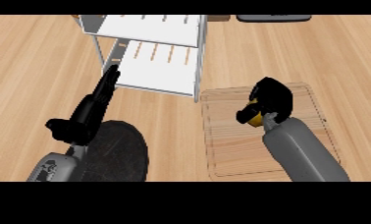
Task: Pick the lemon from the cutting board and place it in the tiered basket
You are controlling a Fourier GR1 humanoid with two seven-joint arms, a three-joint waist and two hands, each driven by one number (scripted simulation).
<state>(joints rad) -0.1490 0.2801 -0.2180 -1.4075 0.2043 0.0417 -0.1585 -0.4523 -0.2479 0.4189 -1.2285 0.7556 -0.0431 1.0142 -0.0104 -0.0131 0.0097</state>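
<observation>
Head view. The surface [43, 61] is light wood grain. A board [232, 144] lies at the near right, pale wood with a grooved border. Over its far part the right robot hand [267, 101] is curled around the lemon [253, 116]; only a yellow patch of the fruit shows beneath the black fingers, near the wrist. The lemon is thus over the board, inside that grasp; whether it touches the board cannot be told. The grey right forearm runs from the hand to the lower right edge, crossing the board.

The basket [156, 31] stands at the far centre, just beyond the board's far left corner. It is a white wire frame with two slatted tiers, the upper set farther back than the lower. No fruit shows on either tier.

The left robot hand [98, 102] is at the left, fingers straight and held together, pointing far toward the basket's near left corner, with the thumb out to the left. Its fingertips overlap the lower tier's edge in this view; contact cannot be confirmed. A dark round plate [119, 154] lies at the near left, partly beneath the left forearm.

At the far right edge a dark flat object [274, 17] is partly visible.
</observation>
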